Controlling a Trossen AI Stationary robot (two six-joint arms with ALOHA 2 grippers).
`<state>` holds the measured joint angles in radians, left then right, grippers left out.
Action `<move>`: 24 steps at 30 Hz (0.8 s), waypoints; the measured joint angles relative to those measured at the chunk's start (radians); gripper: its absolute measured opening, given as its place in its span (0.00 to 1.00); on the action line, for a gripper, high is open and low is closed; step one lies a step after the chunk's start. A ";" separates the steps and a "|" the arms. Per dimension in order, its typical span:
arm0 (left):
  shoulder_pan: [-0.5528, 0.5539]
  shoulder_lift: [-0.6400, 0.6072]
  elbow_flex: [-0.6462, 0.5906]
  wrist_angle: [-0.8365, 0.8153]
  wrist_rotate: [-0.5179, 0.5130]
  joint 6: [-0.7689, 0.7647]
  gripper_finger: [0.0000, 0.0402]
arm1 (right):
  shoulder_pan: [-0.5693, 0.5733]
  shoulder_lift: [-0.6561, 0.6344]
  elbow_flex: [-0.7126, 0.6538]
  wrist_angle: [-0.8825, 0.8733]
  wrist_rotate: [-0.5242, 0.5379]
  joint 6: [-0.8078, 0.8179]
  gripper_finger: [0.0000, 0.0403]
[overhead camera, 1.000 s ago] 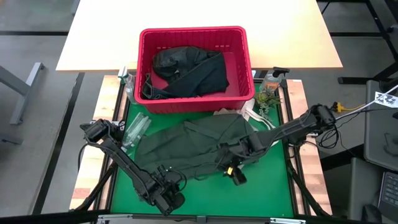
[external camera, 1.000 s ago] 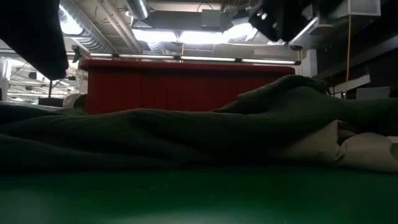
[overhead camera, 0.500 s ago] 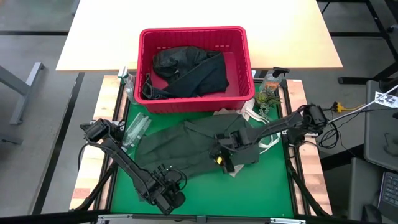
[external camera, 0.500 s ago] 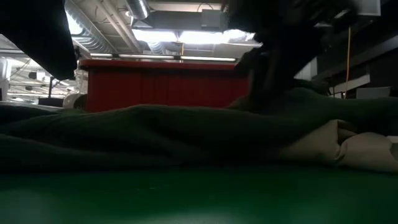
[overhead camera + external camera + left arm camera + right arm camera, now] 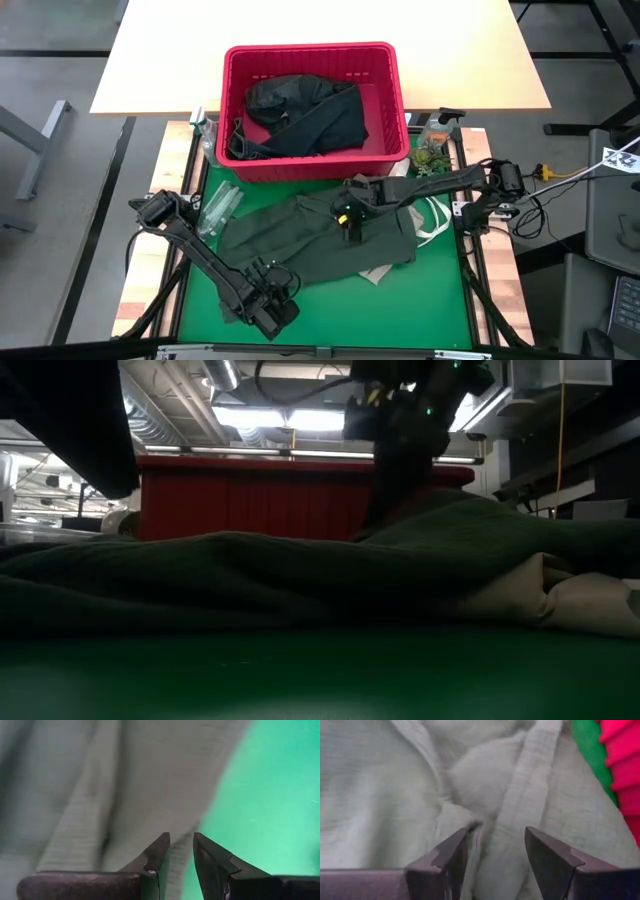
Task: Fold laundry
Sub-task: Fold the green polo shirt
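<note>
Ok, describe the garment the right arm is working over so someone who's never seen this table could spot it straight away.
Find the red basket at the back of the green mat. Directly in front of it, spread across the mat, lies the olive-green shirt, with the right gripper over it. It is the only green garment; a pale cloth lies at its right edge, and the clothes in the basket are black.

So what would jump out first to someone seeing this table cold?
The red basket at the table's far edge, holding black garments. In front of it, an olive-green shirt sprawls on the green mat, with the right gripper open over its middle and the left gripper at its near edge.
</note>
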<state>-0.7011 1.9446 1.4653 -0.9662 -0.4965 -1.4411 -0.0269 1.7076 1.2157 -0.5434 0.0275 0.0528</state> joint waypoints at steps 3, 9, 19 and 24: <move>0.014 0.000 -0.003 -0.046 0.010 -0.051 0.20 | 0.013 -0.031 0.038 -0.050 -0.056 -0.005 0.48; 0.036 0.000 -0.084 -0.010 0.046 -0.101 0.20 | 0.088 -0.103 0.114 -0.161 -0.089 -0.005 0.48; 0.069 0.001 -0.172 -0.060 0.052 -0.151 0.20 | 0.288 -0.106 0.126 -0.262 -0.092 -0.005 0.48; 0.066 0.001 -0.173 -0.168 0.053 -0.199 0.20 | 0.379 -0.095 0.125 -0.292 -0.092 -0.006 0.48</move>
<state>-0.6349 1.9453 1.2922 -1.1346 -0.4433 -1.6405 0.3522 1.6121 1.3411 -0.8355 -0.0643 0.0471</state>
